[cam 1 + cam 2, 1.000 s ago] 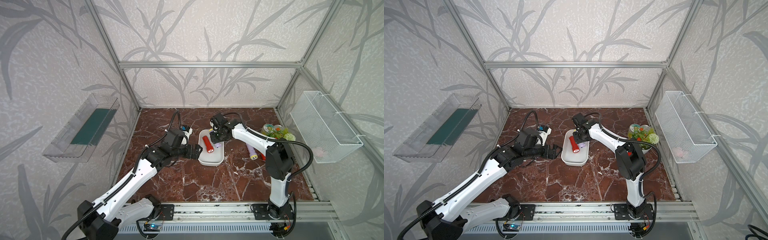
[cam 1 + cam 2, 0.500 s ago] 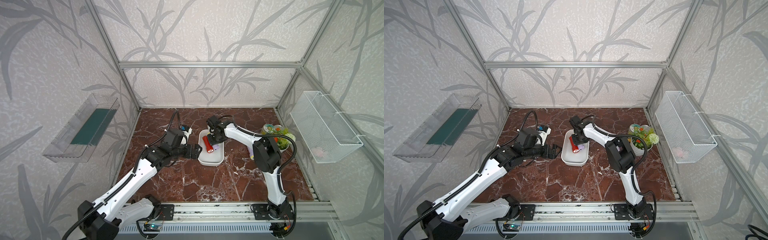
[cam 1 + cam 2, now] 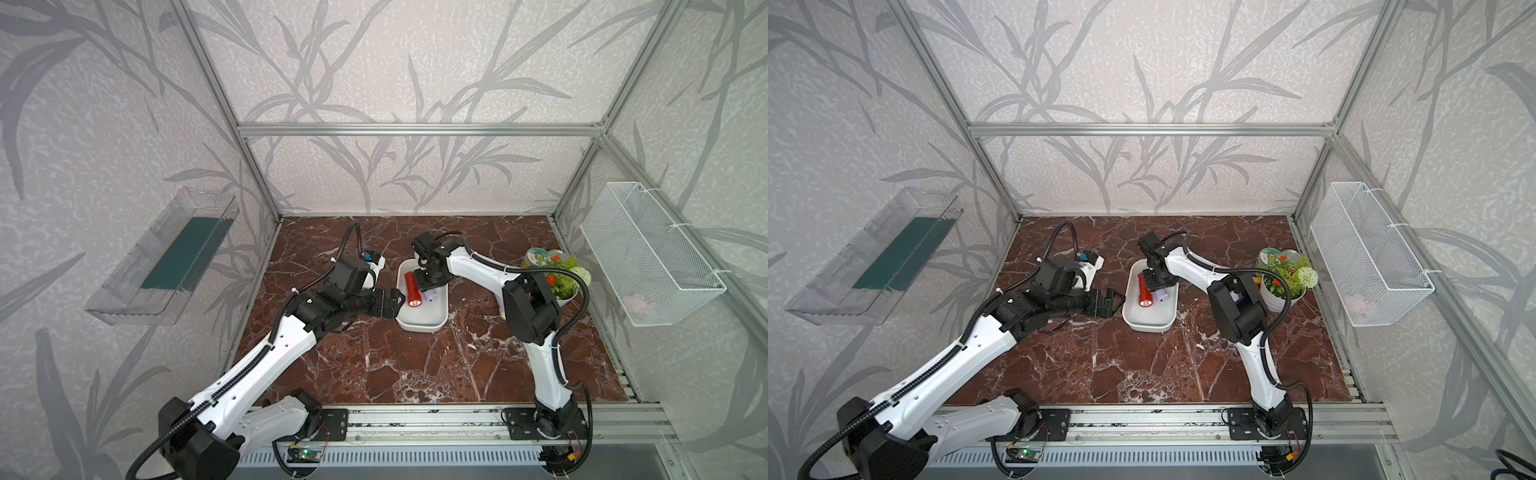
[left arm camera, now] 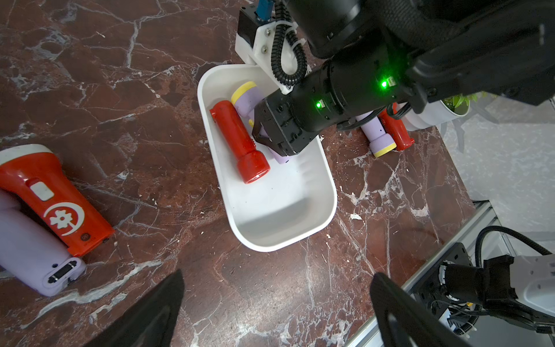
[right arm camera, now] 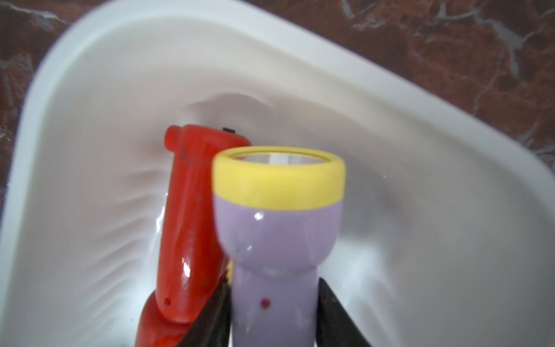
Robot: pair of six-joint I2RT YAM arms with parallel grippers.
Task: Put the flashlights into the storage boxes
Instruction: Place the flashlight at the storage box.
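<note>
A shallow white plastic tub [image 3: 422, 323] held a plain red cylindrical flashlight [image 4: 240, 141] lying against a lavender flashlight with a yellow lens ring [image 5: 276, 240]. The right gripper [image 5: 273, 284] reached into the tub, its fingers flanking the lavender body; whether they pinched it could not be told. The left gripper [image 4: 277, 275] hovered just beside the tub, spread wide and empty. An emblem-marked red flashlight [image 4: 51, 204] lay outside the tub, on the marble tabletop [image 4: 120, 105].
</note>
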